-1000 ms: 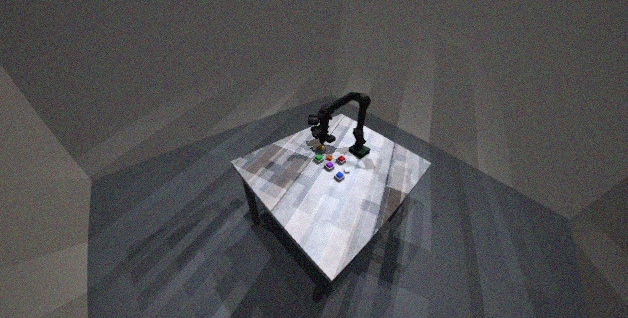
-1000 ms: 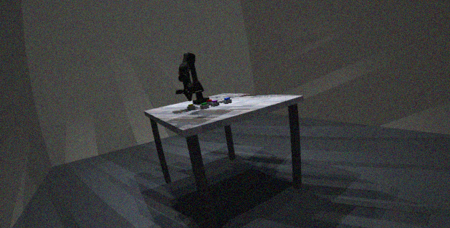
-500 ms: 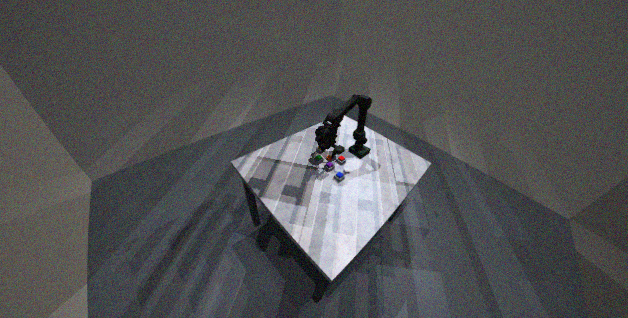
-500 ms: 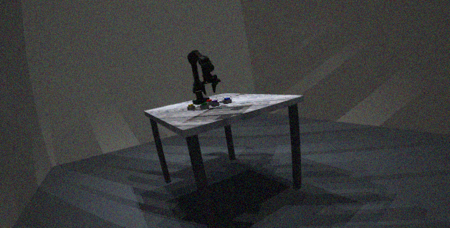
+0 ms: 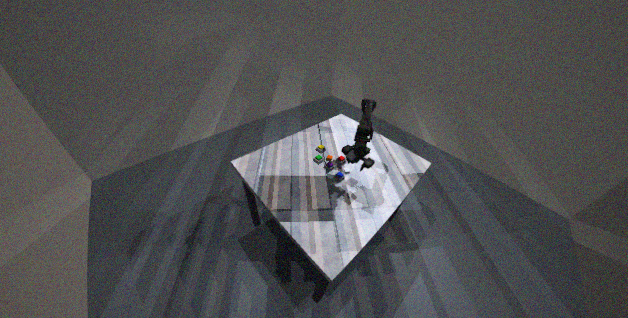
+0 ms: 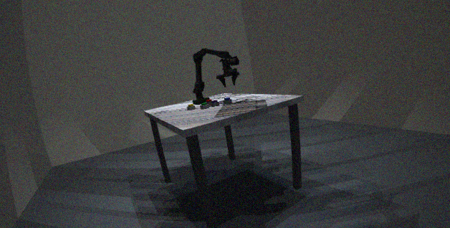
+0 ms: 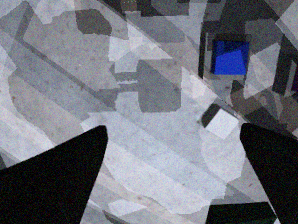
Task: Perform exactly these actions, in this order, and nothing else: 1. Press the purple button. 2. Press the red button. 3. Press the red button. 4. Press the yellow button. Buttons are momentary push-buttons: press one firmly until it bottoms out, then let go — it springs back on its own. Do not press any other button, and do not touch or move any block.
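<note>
My gripper is open and empty, high above the table, with its fingers pointing down. The purple button stands between the red button and the green button. The yellow button is at the far end of the group. No finger touches a button. In the wrist view the red and yellow buttons are out of sight, and only a dark purple sliver shows at the right edge.
The blue button is beyond the right finger in the wrist view. A small white block lies near that fingertip's line, lower than the finger. An orange block lies among the buttons. The table has patchy shadows.
</note>
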Controlling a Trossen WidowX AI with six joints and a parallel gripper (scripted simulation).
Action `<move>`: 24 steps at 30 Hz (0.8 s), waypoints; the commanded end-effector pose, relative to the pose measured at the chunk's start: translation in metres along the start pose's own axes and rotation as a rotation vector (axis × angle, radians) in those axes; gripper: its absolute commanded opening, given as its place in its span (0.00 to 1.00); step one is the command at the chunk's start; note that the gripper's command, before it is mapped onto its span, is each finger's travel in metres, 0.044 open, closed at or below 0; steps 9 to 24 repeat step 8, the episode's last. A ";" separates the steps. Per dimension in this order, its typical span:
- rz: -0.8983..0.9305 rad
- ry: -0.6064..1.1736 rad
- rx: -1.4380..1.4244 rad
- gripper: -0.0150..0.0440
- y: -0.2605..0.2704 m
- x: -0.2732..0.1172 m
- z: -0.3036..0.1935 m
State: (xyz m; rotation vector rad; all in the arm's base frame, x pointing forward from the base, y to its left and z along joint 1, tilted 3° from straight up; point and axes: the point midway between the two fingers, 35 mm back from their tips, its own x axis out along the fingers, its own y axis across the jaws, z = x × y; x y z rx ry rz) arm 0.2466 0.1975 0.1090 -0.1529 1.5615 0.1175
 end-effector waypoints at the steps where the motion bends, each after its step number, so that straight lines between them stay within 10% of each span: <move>1: -0.002 0.015 0.014 0.93 0.049 -0.006 -0.026; 24: -0.002 0.015 0.015 0.93 0.051 -0.007 -0.028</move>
